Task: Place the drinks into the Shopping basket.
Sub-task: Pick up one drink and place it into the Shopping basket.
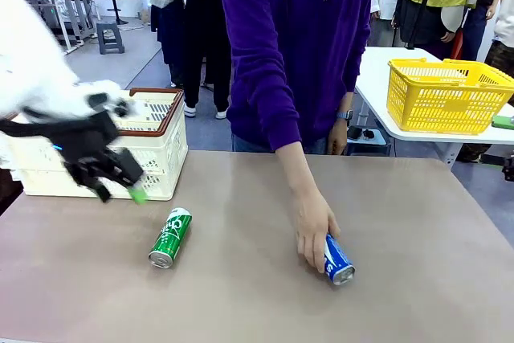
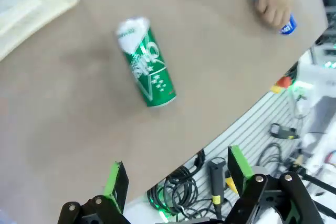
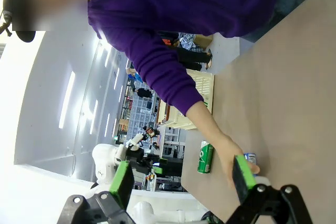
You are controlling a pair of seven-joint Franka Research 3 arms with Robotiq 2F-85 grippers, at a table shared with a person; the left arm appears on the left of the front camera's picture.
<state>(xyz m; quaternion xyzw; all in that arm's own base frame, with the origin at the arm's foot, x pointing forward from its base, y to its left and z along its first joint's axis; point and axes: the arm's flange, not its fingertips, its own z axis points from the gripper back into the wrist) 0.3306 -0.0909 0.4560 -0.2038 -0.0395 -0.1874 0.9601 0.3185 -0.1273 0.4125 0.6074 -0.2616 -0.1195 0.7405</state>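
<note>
A green can [image 1: 169, 238] lies on its side on the brown desk [image 1: 241, 311], silver end toward the near edge, touched by nothing. To its right, a little nearer the robot, the blue can [image 1: 337, 259] also lies flat, with the person's hand [image 1: 313, 222] resting on top of it, fingers curled over the body.

The robot's left hand [image 1: 120, 193] hangs above the desk's left part, blurred, just in front of the Shopping basket [image 1: 165, 146]. Its fingers are spread wide with nothing between them.

The left wrist view looks down between those spread green pads [image 2: 116, 182] onto the green can [image 2: 146, 62], well clear of them. It also shows cables below the desk edge.

The right wrist view shows the robot's right hand [image 3: 182, 179], likewise spread and empty, off the desk's side. It looks along the desk at both cans and the person's purple sleeve [image 3: 157, 66].

The cream basket stands at the far left corner. Beyond the person, a yellow basket [image 1: 446, 98] sits on a white table.
</note>
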